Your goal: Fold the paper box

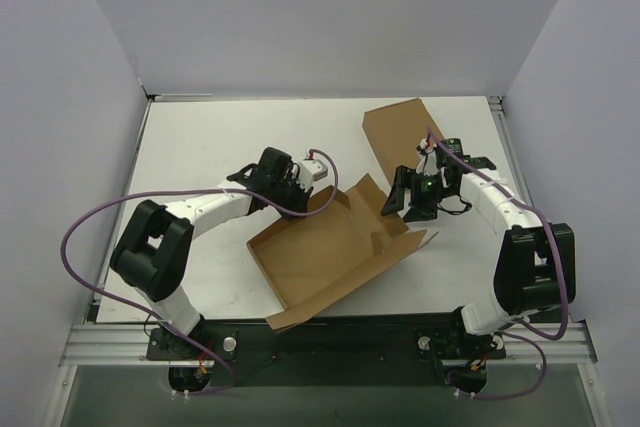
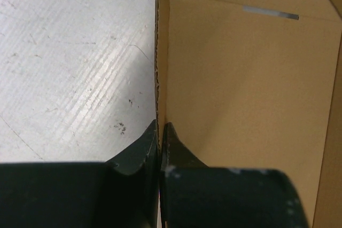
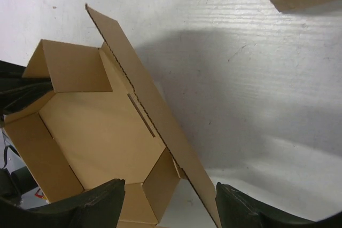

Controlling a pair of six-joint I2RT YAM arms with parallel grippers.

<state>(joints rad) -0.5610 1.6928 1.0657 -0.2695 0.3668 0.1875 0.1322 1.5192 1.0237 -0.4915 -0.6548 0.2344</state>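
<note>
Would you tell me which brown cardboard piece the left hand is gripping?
The open paper box with raised flaps at centre; the left hand pinches its wall. The closed carton farther back lies apart.

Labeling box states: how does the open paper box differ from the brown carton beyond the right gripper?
The paper box lies open, walls half raised, flaps loose; the carton is closed and compact. The left gripper pinches a wall of the paper box; nothing grips the carton. Both are plain brown cardboard.
</note>
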